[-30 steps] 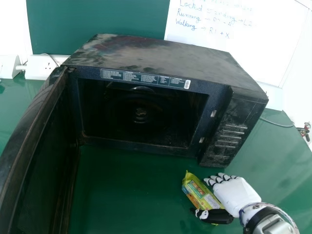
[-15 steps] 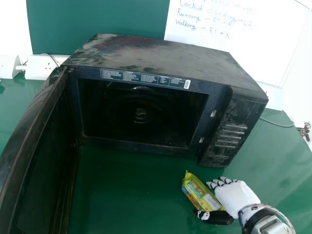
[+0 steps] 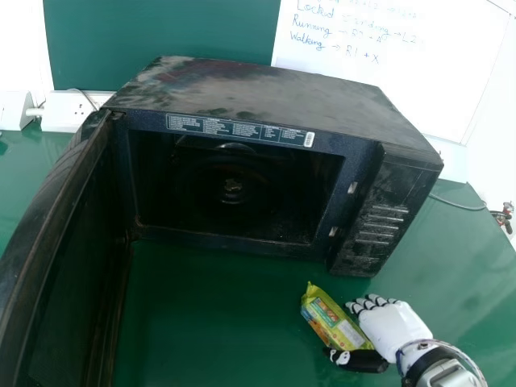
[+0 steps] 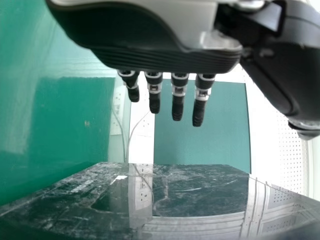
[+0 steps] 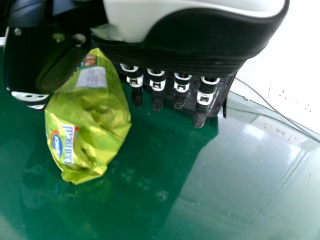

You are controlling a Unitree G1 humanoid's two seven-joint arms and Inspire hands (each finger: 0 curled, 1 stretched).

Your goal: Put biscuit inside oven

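A yellow-green biscuit packet (image 3: 329, 316) lies on the green surface (image 3: 218, 322) outside the microwave oven (image 3: 266, 93), in front of the oven's right end, its wrapper creased and its contents hidden. Beside it rests the robot's right hand (image 3: 397, 329), the packet between its thumb (image 3: 361, 360) and its fingers (image 3: 372, 301); in the right wrist view the fingers are straight, with slim gaps from one another, and are not clamped on the wrapper, though whether the thumb touches it cannot be told. Just beyond, the oven faces the robot with its door (image 3: 68, 250) swung wide to the left, baring a dark cavity (image 3: 298, 193) with a small fitting (image 3: 232, 186) near the middle and a pale curved gleam above that. A printed label strip (image 3: 238, 129) runs along the top of the opening, and the control panel (image 3: 383, 218) stands at its right. In the left wrist view, the left hand (image 4: 150, 30) hangs over a dark, glossy, dust-streaked panel (image 4: 200, 190), fingers extended, slightly apart and clamped on nothing. Behind the oven stand a green board (image 3: 161, 36) and a whiteboard (image 3: 403, 64) bearing handwriting, with a white socket box (image 3: 68, 111) to the left.
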